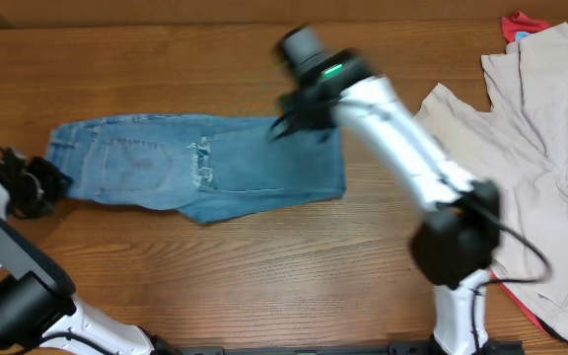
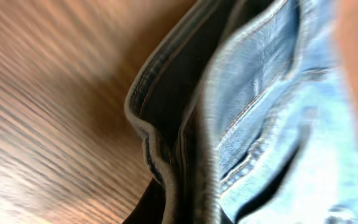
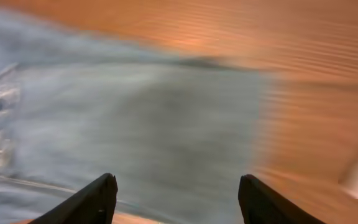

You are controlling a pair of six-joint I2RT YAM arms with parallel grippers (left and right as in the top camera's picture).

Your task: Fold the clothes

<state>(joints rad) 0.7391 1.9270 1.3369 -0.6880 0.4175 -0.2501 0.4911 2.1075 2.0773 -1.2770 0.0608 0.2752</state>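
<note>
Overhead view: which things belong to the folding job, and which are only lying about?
Job: jeans; left tool, shut on the jeans; right tool, open over them.
Lying about: beige garment; red cloth.

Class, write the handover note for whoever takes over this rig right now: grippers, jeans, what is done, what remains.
Left gripper: shut, apparently clamped on the jeans at their left end.
Right gripper: open and empty, above the jeans' right part.
Jeans: left end lifted, the rest on the table, left of centre.
Done: they look folded over once, lengthwise layers stacked.
Left: probably one more fold across, then release.
</note>
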